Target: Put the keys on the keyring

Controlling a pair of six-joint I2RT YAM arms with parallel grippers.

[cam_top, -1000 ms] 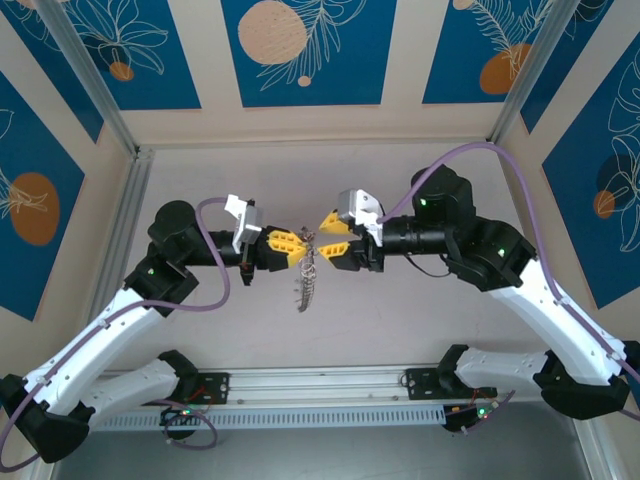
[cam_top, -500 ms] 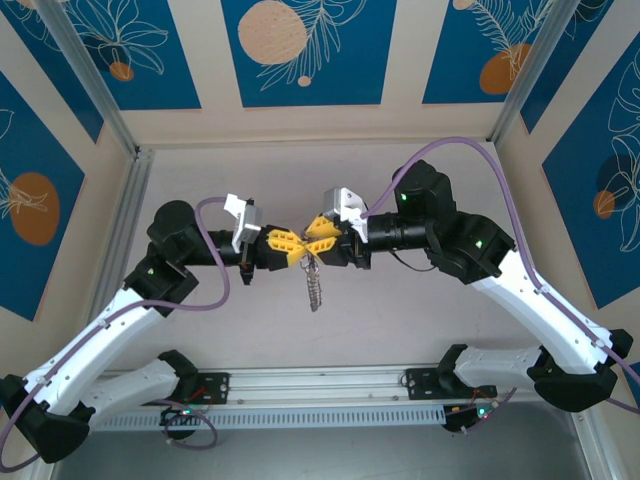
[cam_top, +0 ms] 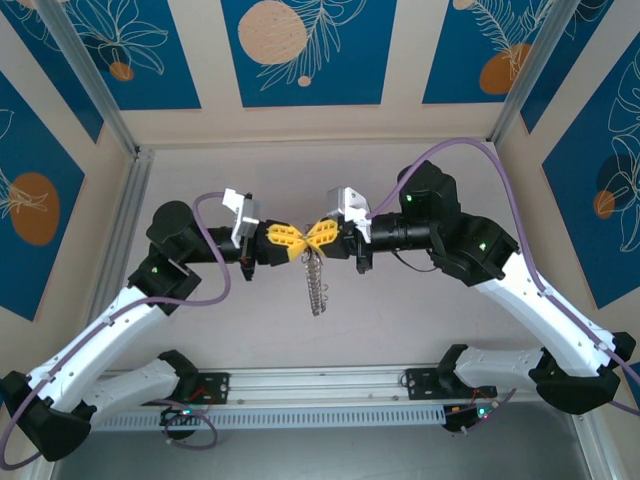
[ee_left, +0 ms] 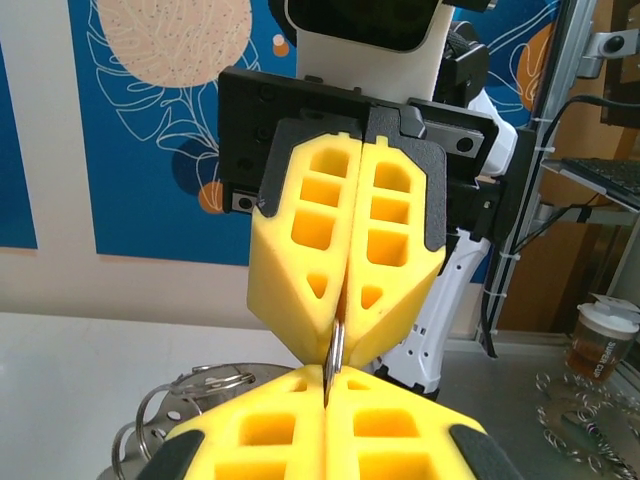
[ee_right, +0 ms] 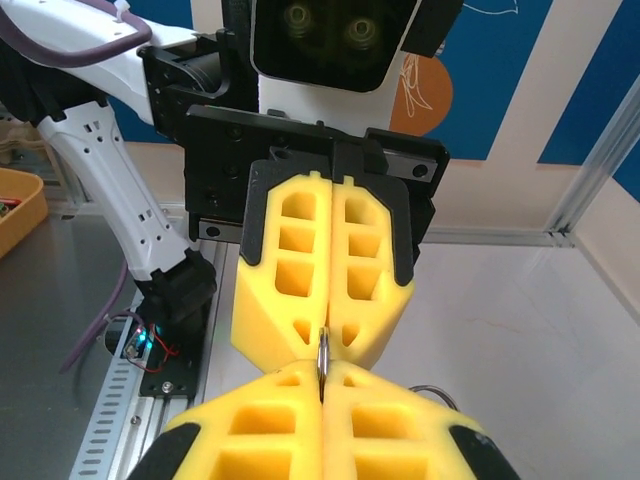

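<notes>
Top external: keyring (cam_top: 316, 280) hangs pinched between left claw (cam_top: 301, 245), right claw (cam_top: 311, 242).

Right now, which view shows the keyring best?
Top external: the whole keyring hangs where left gripper and right gripper meet. Left wrist catches a few of its loops; right wrist, a thin pinched edge.

- Robotics lab cell, not a home or a shop.
- Two arms, left arm (cam_top: 110, 330) and right arm (cam_top: 540, 310), bolted to a slotted rail (cam_top: 320, 385) at the edge of a white table (cam_top: 400, 320).
- Enclosure: aluminium frame posts (cam_top: 90, 75) and blue printed backdrop panels (cam_top: 300, 50).
- Bench clutter outside the cell: lidded cup (ee_left: 600, 340), orange bin (ee_right: 15, 205).
</notes>
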